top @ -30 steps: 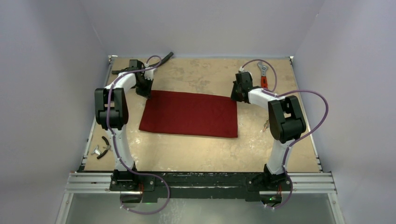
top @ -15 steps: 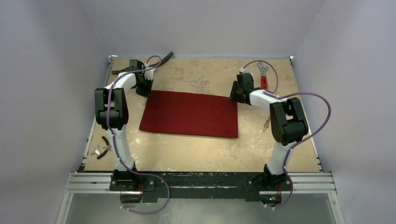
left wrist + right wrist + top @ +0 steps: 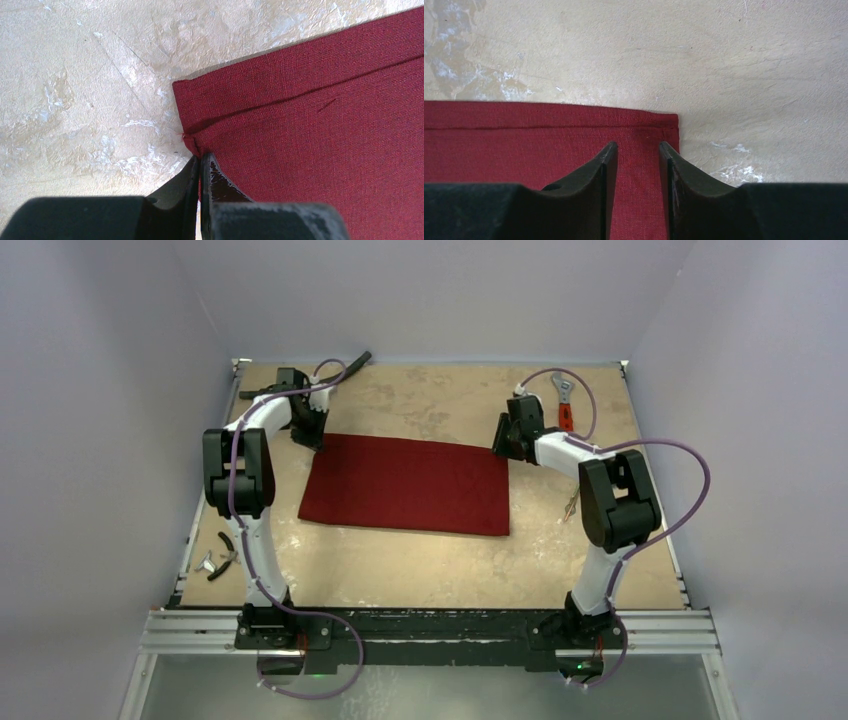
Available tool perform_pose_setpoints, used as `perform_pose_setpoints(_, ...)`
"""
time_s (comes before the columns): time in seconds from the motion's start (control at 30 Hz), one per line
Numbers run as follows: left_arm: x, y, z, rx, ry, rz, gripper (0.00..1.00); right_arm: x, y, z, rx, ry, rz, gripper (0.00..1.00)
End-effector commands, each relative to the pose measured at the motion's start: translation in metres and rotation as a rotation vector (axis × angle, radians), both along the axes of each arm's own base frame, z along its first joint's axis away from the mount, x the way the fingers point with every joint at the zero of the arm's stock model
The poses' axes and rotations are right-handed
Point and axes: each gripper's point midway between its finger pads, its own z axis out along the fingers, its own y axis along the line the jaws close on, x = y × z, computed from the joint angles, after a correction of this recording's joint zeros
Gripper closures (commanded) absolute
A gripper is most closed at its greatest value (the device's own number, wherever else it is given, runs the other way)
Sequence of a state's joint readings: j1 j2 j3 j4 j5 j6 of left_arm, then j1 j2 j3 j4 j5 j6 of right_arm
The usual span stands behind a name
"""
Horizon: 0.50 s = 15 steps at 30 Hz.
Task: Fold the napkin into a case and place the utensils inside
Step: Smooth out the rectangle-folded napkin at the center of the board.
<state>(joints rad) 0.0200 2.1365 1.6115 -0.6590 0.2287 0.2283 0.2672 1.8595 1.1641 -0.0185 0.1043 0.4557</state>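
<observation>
**Far corners of the napkin addressed to line up a fold**

Near side: a small dark-handled tool (image 3: 216,560) is noted on the table (image 3: 400,570) by the left arm, well apart from the cloth. The napkin (image 3: 405,485) is laid flat at mid-table as a wide rectangle with a straight near edge. A slim metal piece, judged to be one of the utensils (image 3: 571,504), is glimpsed just beside the right arm. It is too small to be told further.

Far side: the left gripper (image 3: 200,161) is closed, with a small pucker of the far-left corner's edge pinched at its tips. The right gripper (image 3: 638,150) is held spread over the far-right corner, and cloth is seen between its fingers. Contact cannot be told.

Step in hand, as judged: the upper layer's edge is to be lined up near the far edge.
- The right corner should be pinched as firmly as the left before any lift.
- Both corners should be raised together and carried evenly, so the layer's edge is kept parallel to the long edges.

Materials: the cloth is matte, with a visible coarse weave. A dark line is seen parallel to the far edge, at the upper layer's edge. The table is mottled beige with scuffed pale patches.

Beyond the cloth, a red-handled wrench (image 3: 565,405) and a black hose (image 3: 350,362) are noted.
</observation>
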Motion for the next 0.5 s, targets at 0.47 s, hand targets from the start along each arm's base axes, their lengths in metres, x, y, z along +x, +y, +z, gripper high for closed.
perform_pose_setpoints(0.47,0.003,0.003,0.019,-0.001,-0.046,-0.008,1.0,-0.002,-0.01,-0.006,-0.038,-0.002,-0.032,0.63)
